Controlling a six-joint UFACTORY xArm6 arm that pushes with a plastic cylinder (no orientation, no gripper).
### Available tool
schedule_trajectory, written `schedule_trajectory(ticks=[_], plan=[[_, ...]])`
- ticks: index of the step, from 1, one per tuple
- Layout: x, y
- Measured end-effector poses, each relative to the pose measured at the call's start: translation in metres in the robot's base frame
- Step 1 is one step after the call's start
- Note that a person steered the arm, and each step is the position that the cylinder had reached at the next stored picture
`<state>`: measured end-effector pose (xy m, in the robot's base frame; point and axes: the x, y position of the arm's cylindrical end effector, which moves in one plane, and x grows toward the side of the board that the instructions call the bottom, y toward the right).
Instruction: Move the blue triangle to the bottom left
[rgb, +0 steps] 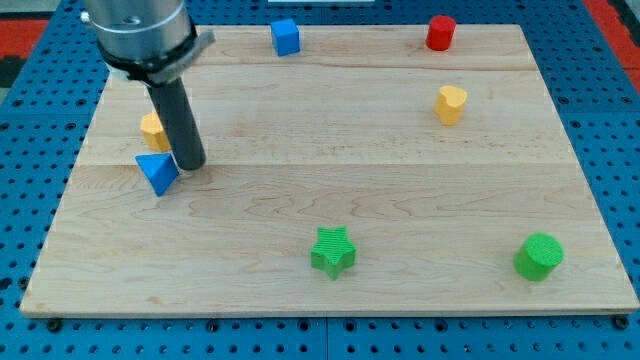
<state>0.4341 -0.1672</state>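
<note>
The blue triangle (157, 172) lies on the wooden board (330, 170) at the view's left, about mid-height. My tip (191, 163) stands just to the right of the triangle, touching or almost touching its right side. A yellow block (153, 130) sits just above the triangle and left of the rod, partly hidden by it.
A blue cube (286, 37) sits at the top edge, left of centre. A red cylinder (440, 33) is at the top right. A yellow block (451, 104) is at the right. A green star (333, 250) and a green cylinder (539, 257) lie near the bottom.
</note>
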Motion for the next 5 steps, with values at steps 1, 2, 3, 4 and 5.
schedule_trajectory(ticks=[1,2,3,4,5], plan=[[0.019,-0.054],[0.063,-0.068],[0.082,-0.068],[0.098,-0.049],[0.082,-0.045]])
